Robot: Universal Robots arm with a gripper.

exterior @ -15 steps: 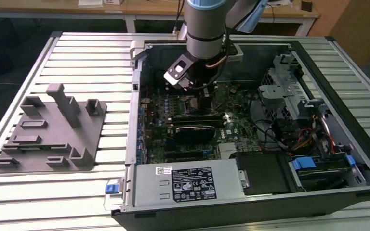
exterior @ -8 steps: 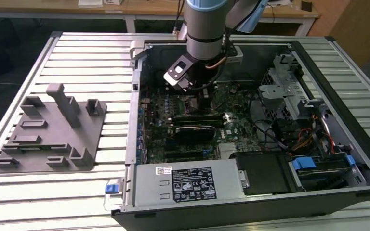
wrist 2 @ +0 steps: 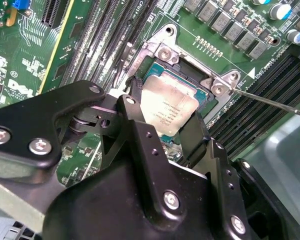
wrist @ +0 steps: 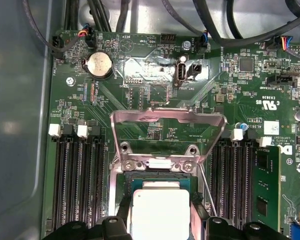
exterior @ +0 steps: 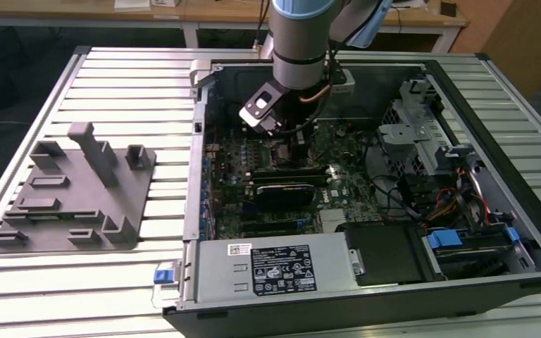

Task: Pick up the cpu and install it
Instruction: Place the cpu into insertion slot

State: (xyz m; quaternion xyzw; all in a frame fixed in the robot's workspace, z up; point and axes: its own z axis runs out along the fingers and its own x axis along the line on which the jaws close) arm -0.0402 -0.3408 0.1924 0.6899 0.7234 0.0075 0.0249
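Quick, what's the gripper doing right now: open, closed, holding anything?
Gripper: closed on the cpu, gripping two of its opposite edges, right at the open socket.

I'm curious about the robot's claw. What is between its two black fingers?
The silver chip sits between the fingers of the gripper, right over the open socket, in both wrist views.
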